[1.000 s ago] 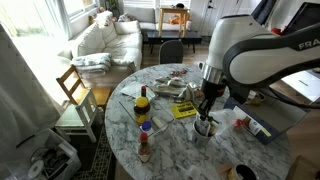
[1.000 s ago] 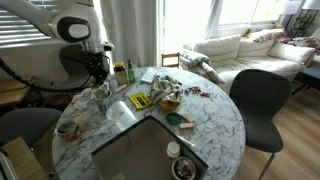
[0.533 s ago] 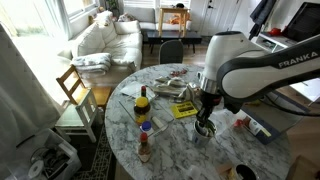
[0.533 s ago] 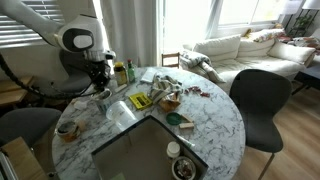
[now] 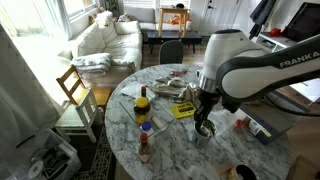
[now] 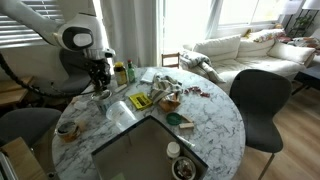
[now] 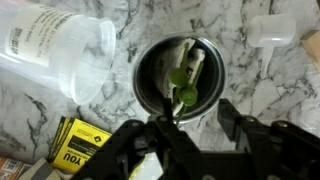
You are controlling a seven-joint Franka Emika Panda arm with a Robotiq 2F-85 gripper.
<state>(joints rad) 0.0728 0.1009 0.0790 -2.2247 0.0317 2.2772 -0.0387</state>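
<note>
Wrist view: pincer seen released, fingers parted just above round dark metal cup, nothing gripped. Cup stood upright on white marble desk, green-tipped item seen inside. Clear plastic jar laid on side beside cup; yellow packet near.

1. An exterior view: distant, angled down at the fingers.
2. An exterior view: distant, facing the fingers from the opposite side.
3. Wrist view: close, straight down past them; all share the metal cup below.
</note>
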